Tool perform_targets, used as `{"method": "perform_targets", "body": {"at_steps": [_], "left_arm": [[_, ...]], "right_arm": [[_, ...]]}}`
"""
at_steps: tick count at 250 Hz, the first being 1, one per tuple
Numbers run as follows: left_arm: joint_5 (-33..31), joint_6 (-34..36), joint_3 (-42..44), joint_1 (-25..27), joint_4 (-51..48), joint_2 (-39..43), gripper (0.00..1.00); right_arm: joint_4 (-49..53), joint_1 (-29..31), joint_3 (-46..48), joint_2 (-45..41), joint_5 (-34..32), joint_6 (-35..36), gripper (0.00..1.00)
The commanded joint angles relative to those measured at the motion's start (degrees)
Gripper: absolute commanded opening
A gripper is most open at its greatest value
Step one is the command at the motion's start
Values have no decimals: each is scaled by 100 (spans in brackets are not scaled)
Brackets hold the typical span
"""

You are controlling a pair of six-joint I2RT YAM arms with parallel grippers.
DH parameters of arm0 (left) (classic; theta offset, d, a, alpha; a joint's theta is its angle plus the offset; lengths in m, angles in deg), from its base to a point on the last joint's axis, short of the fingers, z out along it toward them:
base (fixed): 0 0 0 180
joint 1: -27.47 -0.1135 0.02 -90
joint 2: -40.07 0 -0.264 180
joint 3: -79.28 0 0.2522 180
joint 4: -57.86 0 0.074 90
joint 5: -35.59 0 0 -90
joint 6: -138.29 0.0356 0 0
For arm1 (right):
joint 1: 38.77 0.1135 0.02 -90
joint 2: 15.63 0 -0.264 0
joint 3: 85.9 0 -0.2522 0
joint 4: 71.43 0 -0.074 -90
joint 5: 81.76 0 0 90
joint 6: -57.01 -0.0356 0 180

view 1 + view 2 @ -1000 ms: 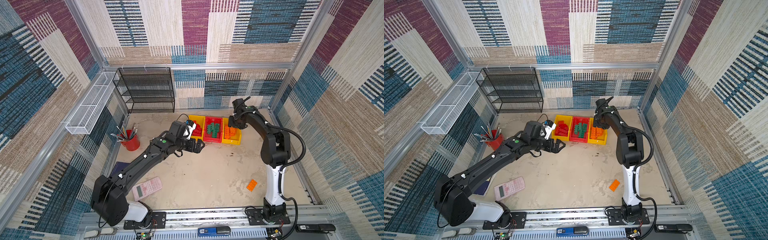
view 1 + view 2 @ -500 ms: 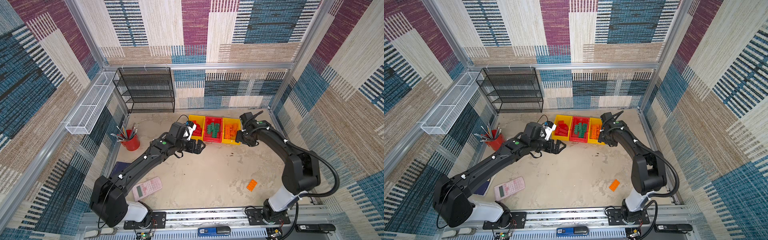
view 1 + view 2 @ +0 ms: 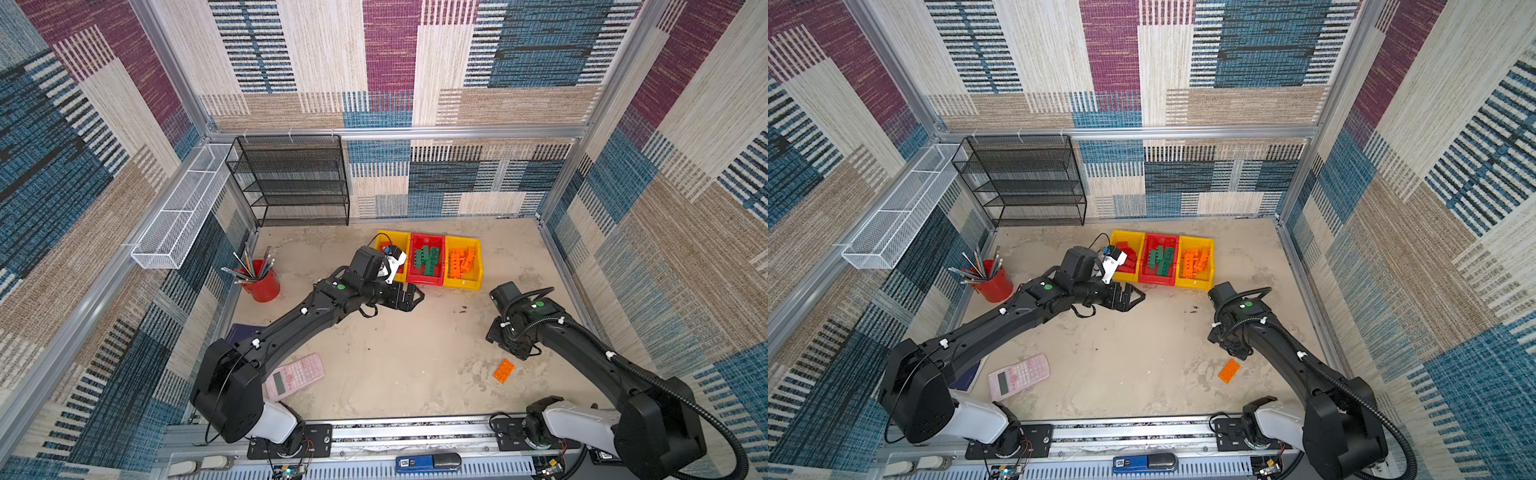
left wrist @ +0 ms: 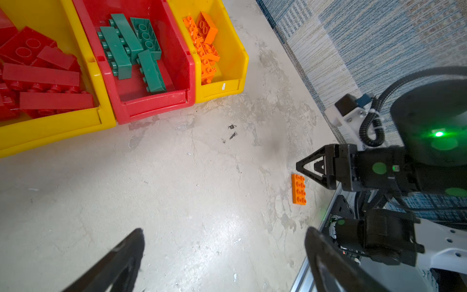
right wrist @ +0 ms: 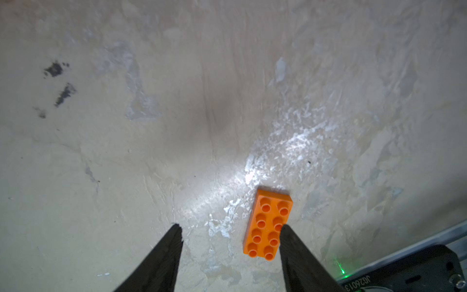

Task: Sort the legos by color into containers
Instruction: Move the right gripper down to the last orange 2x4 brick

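One loose orange lego (image 3: 503,370) (image 3: 1229,370) lies flat, studs up, on the floor at the front right. My right gripper (image 3: 517,354) (image 5: 230,228) hangs open just above it, holding nothing. In the right wrist view the brick (image 5: 267,225) sits beside one finger, partly behind its tip. Three containers stand in a row at the back: a yellow bin (image 3: 388,240) with red legos (image 4: 40,75), a red bin (image 3: 426,280) with green legos (image 3: 428,259), and a yellow bin (image 3: 463,284) with orange legos (image 3: 461,262). My left gripper (image 3: 417,296) (image 4: 224,232) is wide open and empty, in front of the bins.
A pink calculator (image 3: 295,376) lies front left beside a dark notebook (image 3: 245,332). A red pencil cup (image 3: 262,284) stands at the left, a black mesh shelf (image 3: 291,183) at the back, a white wire basket (image 3: 183,208) on the left wall. A metal rail (image 3: 374,432) runs along the front.
My right arm swung away from the orange bin, toward the front right and down over the loose orange brick. The left arm has moved slightly to the right.
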Motion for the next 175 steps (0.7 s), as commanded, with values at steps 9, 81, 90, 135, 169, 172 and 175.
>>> {"method": "perform_targets", "body": {"at_steps": [9, 81, 90, 135, 169, 172, 175], "left_arm": [[164, -53, 42, 1, 98, -18, 99], [76, -131, 174, 9, 89, 103, 99], [60, -142, 175, 12, 89, 110, 99], [50, -198, 172, 11, 89, 149, 99], [16, -152, 192, 12, 108, 141, 99], [17, -145, 198, 7, 111, 140, 99], [15, -134, 195, 8, 119, 134, 99]], "right_arm": [[-120, 7, 441, -352, 273, -532, 63], [-408, 7, 894, -504, 429, -530, 61], [-416, 5, 891, -481, 427, -519, 61], [-447, 7, 887, -347, 437, -535, 62], [-465, 7, 896, -277, 411, -597, 72], [-469, 7, 898, -277, 413, -590, 74], [-469, 7, 899, -284, 415, -591, 75]]}}
